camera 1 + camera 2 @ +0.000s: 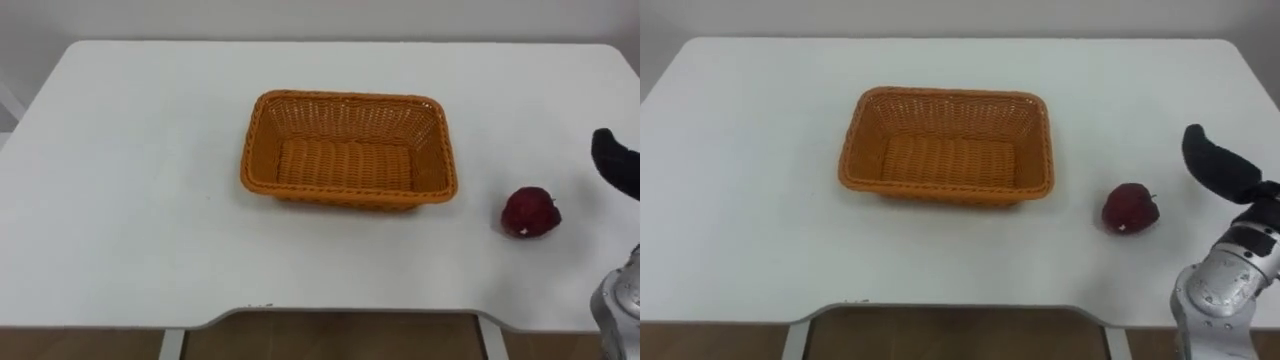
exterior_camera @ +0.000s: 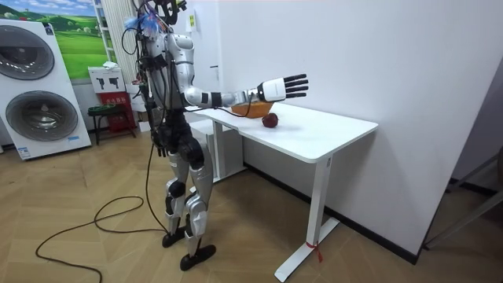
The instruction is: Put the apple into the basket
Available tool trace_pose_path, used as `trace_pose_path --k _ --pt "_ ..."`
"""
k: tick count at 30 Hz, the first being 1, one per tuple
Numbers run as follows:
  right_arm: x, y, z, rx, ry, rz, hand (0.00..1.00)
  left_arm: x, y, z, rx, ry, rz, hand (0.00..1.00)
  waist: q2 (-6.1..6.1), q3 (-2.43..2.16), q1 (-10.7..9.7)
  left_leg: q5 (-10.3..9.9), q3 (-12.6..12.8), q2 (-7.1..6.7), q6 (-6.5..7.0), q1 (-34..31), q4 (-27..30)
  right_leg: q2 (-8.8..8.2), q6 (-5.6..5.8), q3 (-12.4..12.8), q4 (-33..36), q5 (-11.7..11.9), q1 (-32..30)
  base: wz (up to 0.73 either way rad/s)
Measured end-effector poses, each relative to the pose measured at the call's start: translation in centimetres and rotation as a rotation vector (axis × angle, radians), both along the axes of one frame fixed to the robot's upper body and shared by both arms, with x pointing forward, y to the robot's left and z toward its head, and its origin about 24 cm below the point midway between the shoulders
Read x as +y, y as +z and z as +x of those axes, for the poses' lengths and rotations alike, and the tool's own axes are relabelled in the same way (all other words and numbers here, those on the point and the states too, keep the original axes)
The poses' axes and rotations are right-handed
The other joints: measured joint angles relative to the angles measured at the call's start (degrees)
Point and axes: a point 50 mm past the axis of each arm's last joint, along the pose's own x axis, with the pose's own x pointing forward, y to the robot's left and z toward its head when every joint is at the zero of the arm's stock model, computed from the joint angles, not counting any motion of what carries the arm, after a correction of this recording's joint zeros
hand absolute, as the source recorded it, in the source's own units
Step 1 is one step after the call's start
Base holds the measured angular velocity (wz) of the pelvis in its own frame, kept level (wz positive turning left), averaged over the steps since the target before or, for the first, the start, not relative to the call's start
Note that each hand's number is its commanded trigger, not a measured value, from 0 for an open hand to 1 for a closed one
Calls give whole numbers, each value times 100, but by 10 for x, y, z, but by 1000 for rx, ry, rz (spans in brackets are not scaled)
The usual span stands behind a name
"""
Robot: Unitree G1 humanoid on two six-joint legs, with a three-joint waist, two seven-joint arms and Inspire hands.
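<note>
Dark red apple point(image 1: 530, 212), stem side up as far as I can tell, sits bare on the white counter point(image 1: 120, 200). It is not yet grasped.

Risks, as judged from here:
- Round fruit on a smooth top. A finger brushing its side on the way down would probably roll it, maybe toward the near edge, which is not far off.
- A closure from too high could catch only the crown and squeeze it out of the grip.
- The carry to the basket crosses a raised woven rim, and a low swing could clip it and shove the basket.

The right hand point(image 2: 275, 88) is held out over the counter with its fingers stretched straight, grasping nothing. The apple lies below the hand and to its left, on the basket side, clearly apart from the fingertips with no contact.

An orange wicker basket point(image 1: 345, 97), rectangular and empty, stands further to the hand's left beyond the apple, well apart from both. The robot stands at the counter's near long side.
</note>
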Motion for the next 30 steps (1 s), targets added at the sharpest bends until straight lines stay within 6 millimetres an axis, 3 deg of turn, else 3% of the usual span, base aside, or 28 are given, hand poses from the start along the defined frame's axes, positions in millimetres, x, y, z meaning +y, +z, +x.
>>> trace_pose_path --k 6,12,22,30 --pt "8 -8 0 71 102 -14 0 0 0 0 4 -3 -14 0 -20 -6 2 0 -6 2 0 -22 0 -3 0 -14 -1 0 -16 0" --pt "23 -16 4 123 220 1 0 -1 0 0 7 -9 -20 0 -77 -45 13 0 -6 3 0 -17 3 -5 -2 -23 -9 2 -9 0" --pt "30 -35 5 238 316 29 0 -2 -1 -1 14 -10 -42 0 -4 -8 70 0 -49 3 -1 11 5 -16 -3 -92 -16 10 42 1" --pt "33 -51 3 316 343 45 0 -3 -1 2 10 -18 -61 0 2 -16 154 1 -74 0 -2 8 4 -21 -4 -138 -16 10 52 1"
